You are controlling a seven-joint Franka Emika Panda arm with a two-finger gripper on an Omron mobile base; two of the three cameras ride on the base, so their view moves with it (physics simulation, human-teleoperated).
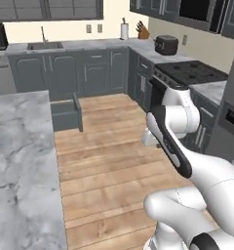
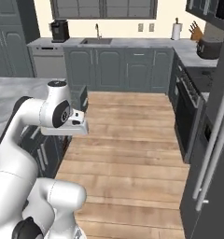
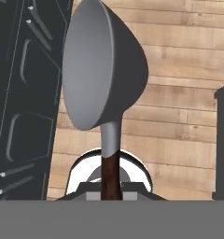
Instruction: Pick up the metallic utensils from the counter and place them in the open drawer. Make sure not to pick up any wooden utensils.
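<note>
Now | claw [image 3: 110, 193] pinching grey-headed utensil [image 3: 102, 70] | open drawer [image 1: 66, 114] contents hidden

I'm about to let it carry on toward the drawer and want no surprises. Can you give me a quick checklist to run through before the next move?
1. Tool shut on the grey-headed utensil: ok.
2. Held piece is metallic, not wooden: ok, grey head on a dark handle.
3. Utensil sits straight in the grip: ok, handle rises upright from the tool.
4. Open drawer stands pulled out: ok.
5. Drawer inside free of clutter: cannot tell.
6. Wooden floor between arm and drawer clear: ok.
</note>
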